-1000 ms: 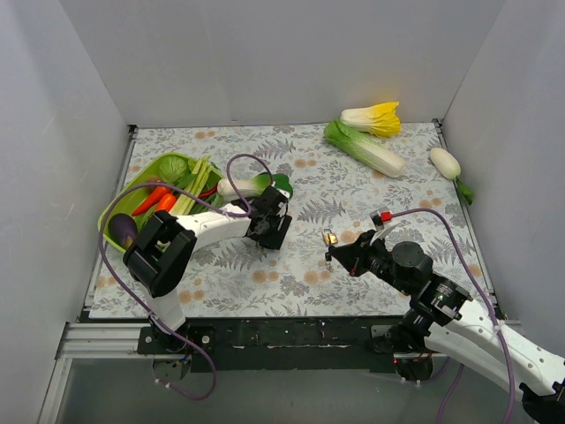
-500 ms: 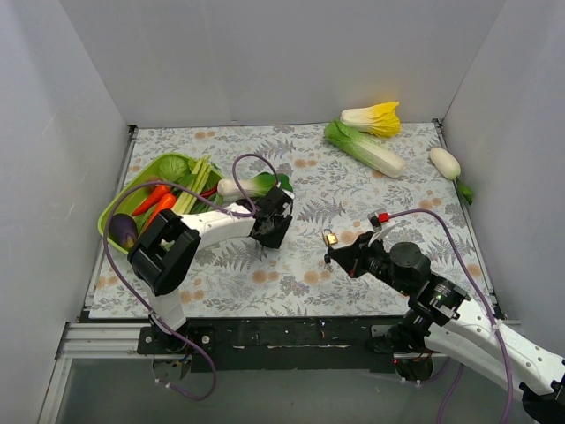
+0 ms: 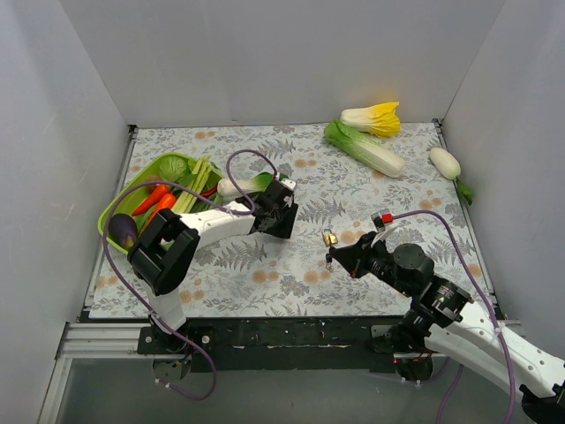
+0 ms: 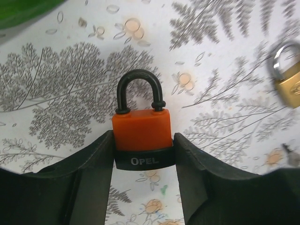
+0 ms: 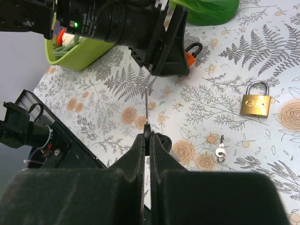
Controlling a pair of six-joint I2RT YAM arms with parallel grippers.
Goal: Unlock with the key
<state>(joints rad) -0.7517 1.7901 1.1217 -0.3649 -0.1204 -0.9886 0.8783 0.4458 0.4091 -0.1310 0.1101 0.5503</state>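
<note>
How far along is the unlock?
Done: left gripper grips the orange padlock by its sides. In hand: right gripper pinches the key, apart from the padlock. To do: insert and turn; the shackle is closed.

Between the left hand (image 3: 281, 216) and the right hand (image 5: 146, 139) the fern-printed surface (image 3: 256, 265) lies bare and passable, while a brass padlock (image 5: 255, 100) and a small loose silver key (image 5: 220, 151) lie just beside the right hand.

one orange padlock (image 4: 140, 131), one brass padlock (image 5: 255, 104), one held key (image 5: 146, 108) and one loose key (image 5: 220, 151).
</note>
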